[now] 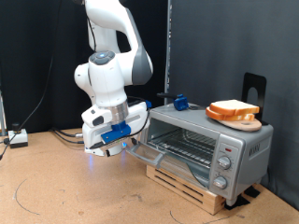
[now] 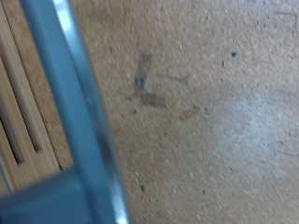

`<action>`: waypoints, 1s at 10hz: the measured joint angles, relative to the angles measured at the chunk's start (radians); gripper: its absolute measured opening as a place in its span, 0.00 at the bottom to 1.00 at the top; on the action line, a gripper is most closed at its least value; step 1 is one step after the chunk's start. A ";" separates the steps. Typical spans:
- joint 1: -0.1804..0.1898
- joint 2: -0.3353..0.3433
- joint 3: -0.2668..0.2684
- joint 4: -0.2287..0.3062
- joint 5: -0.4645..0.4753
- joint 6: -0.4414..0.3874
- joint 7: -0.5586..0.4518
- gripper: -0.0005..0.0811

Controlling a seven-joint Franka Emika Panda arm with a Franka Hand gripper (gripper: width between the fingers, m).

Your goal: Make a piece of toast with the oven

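The toast (image 1: pixel 233 111) lies on top of the oven (image 1: pixel 210 146), which stands near the table's (image 1: pixel 65 191) right edge, door open. The gripper (image 1: pixel 126 147) is at the door's (image 1: pixel 152 156) left end, lower than the toast; its fingers are apart.

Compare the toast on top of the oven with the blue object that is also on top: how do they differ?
The toast is pale tan with an orange-brown crust; the blue object is dark blue. The toast lies flat and wide toward the exterior view's right end of the oven; the blue object is smaller, near the roof's left end. Both rest on the roof, apart from the tool at the open door.
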 joint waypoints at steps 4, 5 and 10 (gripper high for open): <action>0.014 0.086 0.012 0.063 0.080 -0.010 -0.011 0.99; 0.014 0.102 0.012 0.070 0.080 -0.010 -0.011 0.99; -0.020 0.151 -0.020 0.115 0.080 -0.023 -0.049 0.99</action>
